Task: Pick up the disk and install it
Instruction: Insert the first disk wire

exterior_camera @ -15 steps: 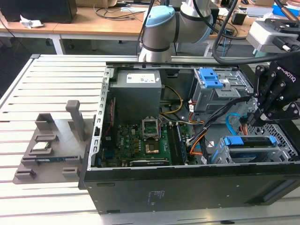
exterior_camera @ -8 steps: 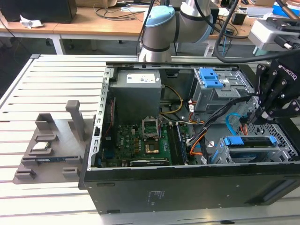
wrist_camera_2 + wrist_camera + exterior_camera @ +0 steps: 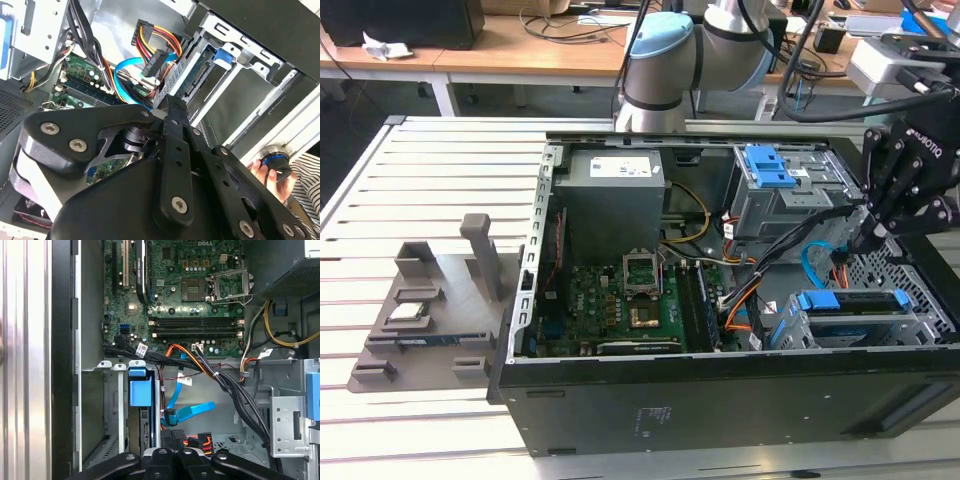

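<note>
The disk, in its blue carrier frame, sits in the lower drive cage at the front right corner of the open computer case. In the first wrist view its blue carrier stands in the cage slot. In the second wrist view the disk's green underside shows between the cage rails. My black gripper hangs just above the cage, fingers shut together with nothing between them. In both wrist views the gripper points at the disk's cable end.
A blue data cable and orange-yellow power leads lie beside the cage. The upper cage carries a blue latch plate. A grey fixture holding a chip stands at the exterior view's left. A person's hand grips a knob.
</note>
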Tool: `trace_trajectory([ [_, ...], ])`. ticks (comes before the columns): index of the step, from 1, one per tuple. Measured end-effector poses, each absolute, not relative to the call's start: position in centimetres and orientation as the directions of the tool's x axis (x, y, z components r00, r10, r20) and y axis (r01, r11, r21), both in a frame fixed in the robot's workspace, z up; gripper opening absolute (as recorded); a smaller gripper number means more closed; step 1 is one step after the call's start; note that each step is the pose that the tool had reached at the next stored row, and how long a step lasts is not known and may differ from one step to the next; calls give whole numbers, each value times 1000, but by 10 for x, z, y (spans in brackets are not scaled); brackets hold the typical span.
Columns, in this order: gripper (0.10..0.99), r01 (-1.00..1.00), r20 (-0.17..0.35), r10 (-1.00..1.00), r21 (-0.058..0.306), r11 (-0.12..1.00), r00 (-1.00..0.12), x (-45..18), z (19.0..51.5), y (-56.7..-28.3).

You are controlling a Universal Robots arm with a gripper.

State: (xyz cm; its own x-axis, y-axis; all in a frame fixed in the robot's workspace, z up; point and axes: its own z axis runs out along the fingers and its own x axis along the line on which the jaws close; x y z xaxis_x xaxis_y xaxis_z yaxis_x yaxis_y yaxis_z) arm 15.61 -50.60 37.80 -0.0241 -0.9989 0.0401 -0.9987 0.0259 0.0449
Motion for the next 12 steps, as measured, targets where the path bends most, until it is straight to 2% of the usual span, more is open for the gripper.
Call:
trace_trajectory([
  [12, 106, -999, 59, -998, 44, 27, -24, 171, 368, -486],
])
